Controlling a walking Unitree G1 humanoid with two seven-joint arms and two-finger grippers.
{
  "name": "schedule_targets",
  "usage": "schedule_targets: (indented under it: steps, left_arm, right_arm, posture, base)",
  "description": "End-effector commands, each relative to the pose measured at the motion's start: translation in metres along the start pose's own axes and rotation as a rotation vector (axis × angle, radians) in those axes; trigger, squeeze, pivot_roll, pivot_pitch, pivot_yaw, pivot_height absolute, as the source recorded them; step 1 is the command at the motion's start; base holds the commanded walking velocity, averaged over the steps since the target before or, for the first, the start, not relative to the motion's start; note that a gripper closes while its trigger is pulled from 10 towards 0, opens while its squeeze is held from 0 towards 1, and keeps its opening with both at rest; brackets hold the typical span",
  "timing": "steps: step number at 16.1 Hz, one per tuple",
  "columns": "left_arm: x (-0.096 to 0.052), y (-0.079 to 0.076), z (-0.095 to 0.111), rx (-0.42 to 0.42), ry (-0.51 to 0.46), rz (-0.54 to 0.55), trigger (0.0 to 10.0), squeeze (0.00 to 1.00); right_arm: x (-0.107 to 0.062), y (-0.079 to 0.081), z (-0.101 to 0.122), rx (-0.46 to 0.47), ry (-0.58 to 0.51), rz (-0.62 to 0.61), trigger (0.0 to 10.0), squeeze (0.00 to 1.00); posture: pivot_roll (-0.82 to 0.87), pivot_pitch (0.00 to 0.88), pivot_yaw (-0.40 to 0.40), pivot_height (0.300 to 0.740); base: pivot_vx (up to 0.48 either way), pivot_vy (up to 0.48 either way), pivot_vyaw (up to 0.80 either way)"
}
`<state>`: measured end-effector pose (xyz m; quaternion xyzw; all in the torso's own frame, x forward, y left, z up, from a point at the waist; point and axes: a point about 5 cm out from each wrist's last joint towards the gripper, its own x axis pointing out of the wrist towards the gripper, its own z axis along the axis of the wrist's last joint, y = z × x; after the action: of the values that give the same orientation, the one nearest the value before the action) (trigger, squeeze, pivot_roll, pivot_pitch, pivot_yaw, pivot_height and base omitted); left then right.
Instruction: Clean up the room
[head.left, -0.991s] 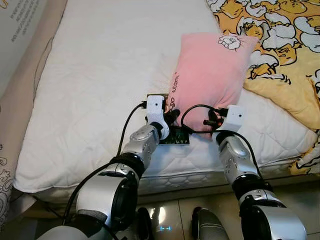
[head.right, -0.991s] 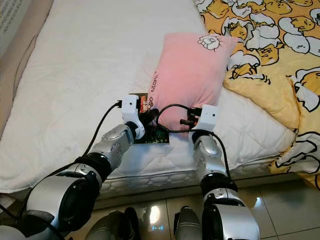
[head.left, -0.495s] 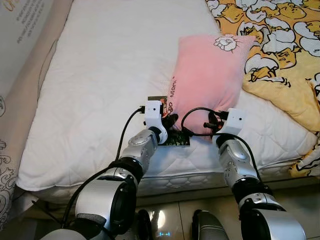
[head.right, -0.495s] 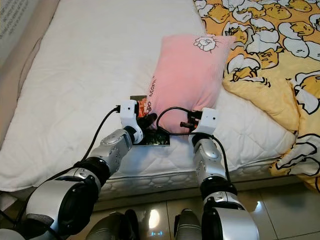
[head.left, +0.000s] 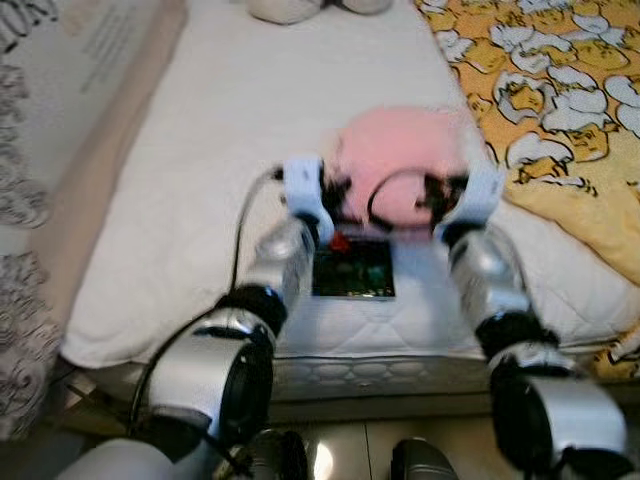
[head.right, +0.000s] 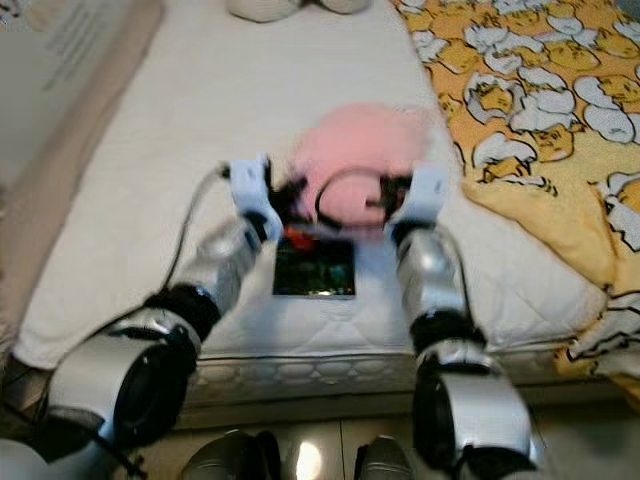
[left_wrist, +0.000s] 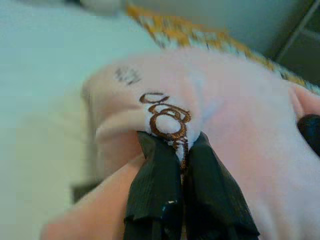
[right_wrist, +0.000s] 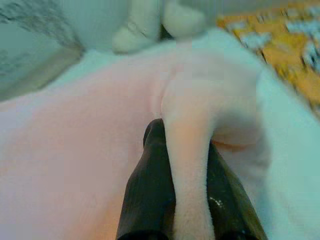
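A white quilted mattress (head.left: 200, 170) filled the scene, with a yellow cartoon-print blanket (head.left: 560, 110) spread along its right side and pale plush shapes (head.right: 262, 8) at its far end. The head views were blurred. A pink pillow (head.left: 400, 165) was held up over the near part of the bed between both arms. The left gripper (left_wrist: 181, 150) had its fingers pinched shut on a fold of the pillow beside brown embroidered lettering, and the right gripper (right_wrist: 187, 165) clamped another fold between its fingers. Just below the pillow, a dark green packet (head.right: 314, 267) lay flat on the mattress near the edge.
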<state>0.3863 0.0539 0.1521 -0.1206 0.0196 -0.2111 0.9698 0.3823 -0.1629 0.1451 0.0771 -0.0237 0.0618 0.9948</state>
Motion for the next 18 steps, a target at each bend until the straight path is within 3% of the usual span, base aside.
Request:
schedule_targets:
  steps: [1,4,10,18]
  left_arm:
    - [0.001,0.006,0.018,0.058,-0.081,0.019,0.0,0.00]
    - [-0.005,0.018,0.025,0.122,-0.134,0.058,0.0,0.00]
    - [-0.011,0.027,0.023,0.194,-0.138,0.067,0.0,0.00]
    - [-0.012,0.034,0.017,0.183,-0.072,0.000,0.0,0.00]
  right_arm:
    - [0.006,0.002,0.019,-0.037,-0.066,0.023,0.0,0.00]
    - [0.011,0.004,0.031,-0.049,-0.099,0.040,0.0,0.00]
    - [0.008,0.015,0.011,-0.065,-0.043,0.060,0.0,0.00]
    - [-0.001,0.010,-0.002,-0.094,-0.021,0.010,0.0,0.00]
  posture:
    - [0.01,0.000,0.039,0.728]
    - [0.04,0.000,0.022,0.728]
    - [0.05,0.000,0.007,0.728]
    - [0.02,0.000,0.024,0.728]
  base:
    - [0.000,0.000,0.00]
    - [0.000,0.000,0.52]
    - [0.000,0.000,0.72]
    - [0.000,0.449,0.00]
